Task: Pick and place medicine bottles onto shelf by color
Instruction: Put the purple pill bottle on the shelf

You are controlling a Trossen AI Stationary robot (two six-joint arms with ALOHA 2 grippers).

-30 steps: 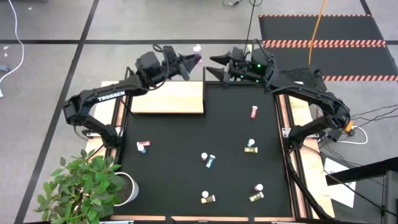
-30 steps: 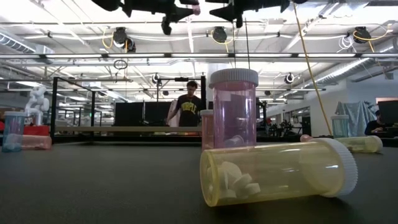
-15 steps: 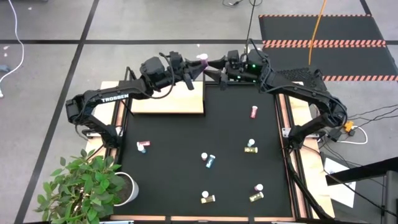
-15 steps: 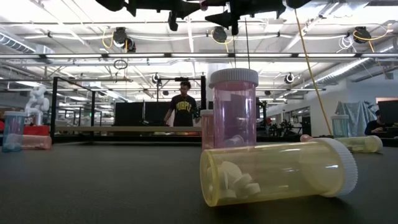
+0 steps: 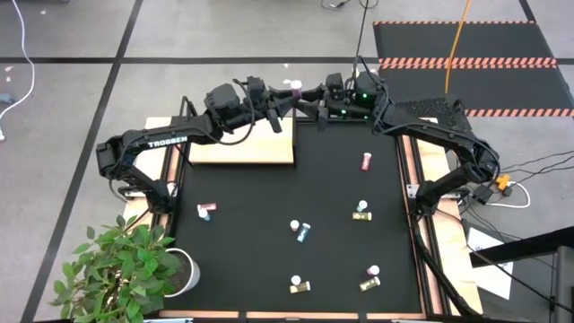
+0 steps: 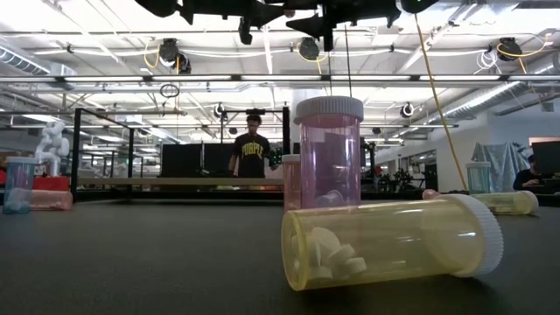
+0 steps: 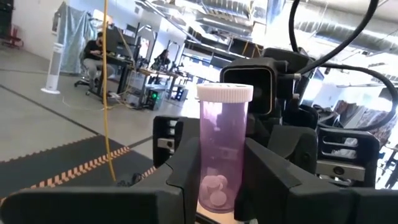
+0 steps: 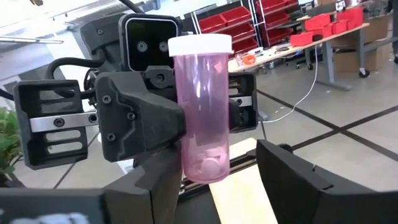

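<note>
Left claw (image 5: 285,92) grips a pink bottle (image 5: 294,88) upright in the air beyond the shelf's (image 5: 242,141) far right corner. Right claw (image 5: 309,93) straddles it, fingers apart. Likely a handover; next, right closes, left lets go.

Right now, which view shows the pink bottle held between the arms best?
The right wrist view: the pink bottle fills it, upright in the left tool. Left wrist shows it well too; high view tiny; low view hardly.
</note>
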